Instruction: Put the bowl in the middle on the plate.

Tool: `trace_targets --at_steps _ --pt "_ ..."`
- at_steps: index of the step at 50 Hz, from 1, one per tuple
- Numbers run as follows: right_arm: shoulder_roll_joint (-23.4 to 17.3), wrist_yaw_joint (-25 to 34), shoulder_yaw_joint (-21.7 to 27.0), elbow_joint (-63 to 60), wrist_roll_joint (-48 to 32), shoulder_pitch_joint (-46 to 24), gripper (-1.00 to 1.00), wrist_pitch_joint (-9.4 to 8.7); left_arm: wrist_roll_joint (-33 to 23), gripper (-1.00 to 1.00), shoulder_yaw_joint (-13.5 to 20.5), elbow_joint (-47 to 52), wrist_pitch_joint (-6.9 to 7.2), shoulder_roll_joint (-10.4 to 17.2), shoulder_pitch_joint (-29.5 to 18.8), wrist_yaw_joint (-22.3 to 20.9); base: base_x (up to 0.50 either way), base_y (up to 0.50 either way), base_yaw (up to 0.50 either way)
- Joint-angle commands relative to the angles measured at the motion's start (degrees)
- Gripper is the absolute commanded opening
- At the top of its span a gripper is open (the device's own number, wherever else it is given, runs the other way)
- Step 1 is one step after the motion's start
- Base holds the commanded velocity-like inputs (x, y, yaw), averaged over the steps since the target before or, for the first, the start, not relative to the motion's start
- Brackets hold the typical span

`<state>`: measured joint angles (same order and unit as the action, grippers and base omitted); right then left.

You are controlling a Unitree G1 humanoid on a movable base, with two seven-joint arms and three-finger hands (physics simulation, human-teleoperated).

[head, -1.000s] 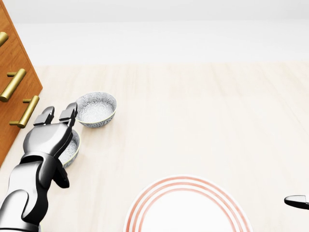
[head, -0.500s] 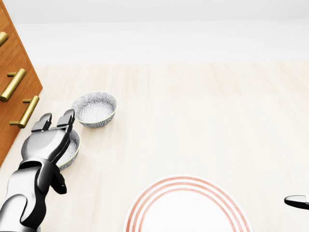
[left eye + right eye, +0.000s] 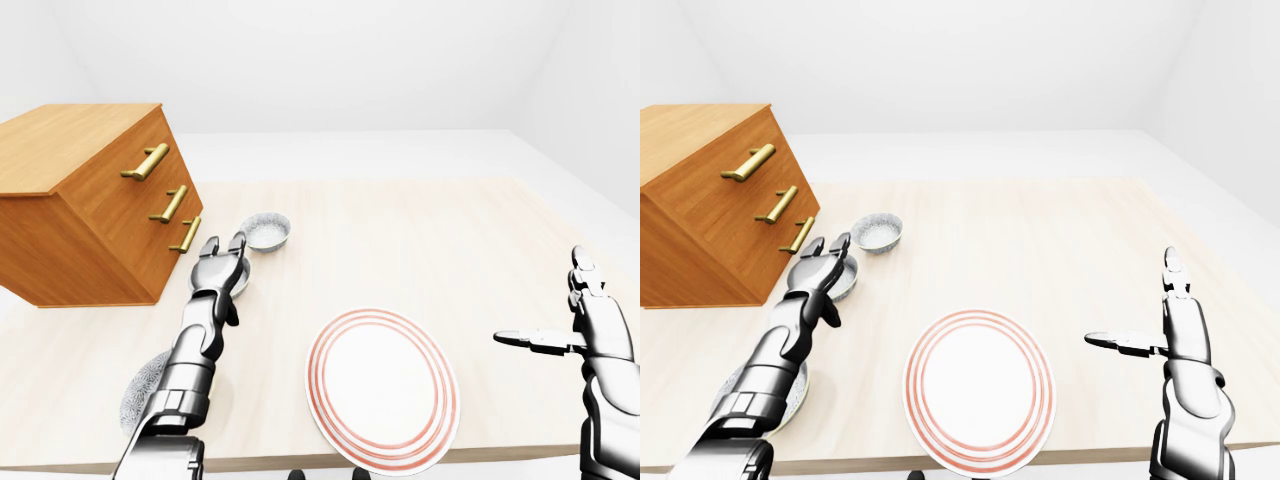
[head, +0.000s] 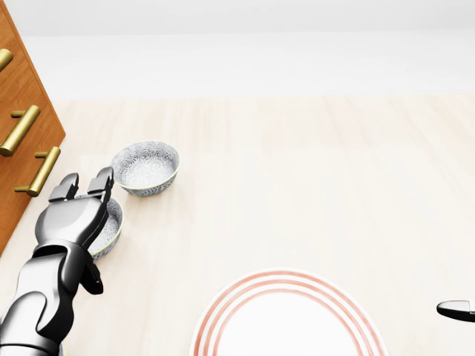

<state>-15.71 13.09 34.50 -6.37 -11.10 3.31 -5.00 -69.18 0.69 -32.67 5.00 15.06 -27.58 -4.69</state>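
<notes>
Three patterned bowls stand in a row on the left of the table. The far bowl (image 4: 146,167) is uncovered. The middle bowl (image 4: 112,228) lies mostly beneath my left hand (image 4: 87,182), whose fingers are open and stretched over its rim without closing on it. The near bowl (image 3: 140,388) shows beside my left forearm in the left-eye view. The white plate (image 3: 380,385) with red rings lies at the table's lower centre. My right hand (image 3: 548,310) hovers open at the right, thumb pointing left, holding nothing.
A wooden dresser (image 3: 90,200) with brass handles (image 3: 150,162) stands at the left, close to the bowls and my left arm. The pale wooden table (image 3: 430,240) ends just below the plate in the eye views.
In the head view my left hand has slid slightly down and left over the middle bowl, then held still. The bowls, plate and right hand have not moved.
</notes>
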Motion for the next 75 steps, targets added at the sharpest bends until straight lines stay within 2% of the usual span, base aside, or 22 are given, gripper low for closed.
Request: trace_targets --at_steps 1,11,15,30,42,50,66,75 --pt "0.1 0.13 0.07 -0.38 -0.1 0.12 1.0 0.0 0.88 1.0 -0.54 -4.34 0.0 0.45 -1.49 2.22 0.0 0.0 0.0" --pt "0.05 0.16 0.07 -0.44 -0.14 0.05 1.0 0.0 0.14 1.0 -1.19 -7.86 0.0 0.51 -3.48 3.72 0.0 0.0 0.0" --pt "0.08 0.22 0.1 -0.5 -0.08 0.08 1.0 0.0 -0.41 1.0 -1.41 -7.33 0.0 0.56 -3.78 2.8 0.0 0.0 0.0" --pt "0.04 -0.2 -0.16 0.48 -0.12 -0.09 1.0 0.0 -0.96 1.0 -1.94 -13.03 0.0 0.85 -6.39 5.37 0.0 0.0 0.0" --pt "0.16 0.22 0.17 -0.62 0.04 0.22 1.0 0.0 -1.37 1.0 -2.06 -12.4 0.0 1.16 -6.68 3.79 0.0 0.0 0.0" --pt "0.1 -0.11 0.03 0.29 -0.02 -0.01 1.0 0.0 -1.76 1.0 -2.31 -15.78 0.0 1.11 -7.78 5.14 0.0 0.0 0.0" --pt "-0.25 -0.46 0.03 0.78 0.1 -0.22 1.0 0.0 -1.77 1.0 -2.48 -15.92 0.0 1.12 -6.75 4.4 0.0 0.0 0.0" --pt "-0.18 -0.48 -0.02 0.52 0.03 -0.1 1.0 0.0 -1.9 1.0 -2.33 -13.76 0.0 1.47 -6.02 2.27 0.0 0.0 0.0"
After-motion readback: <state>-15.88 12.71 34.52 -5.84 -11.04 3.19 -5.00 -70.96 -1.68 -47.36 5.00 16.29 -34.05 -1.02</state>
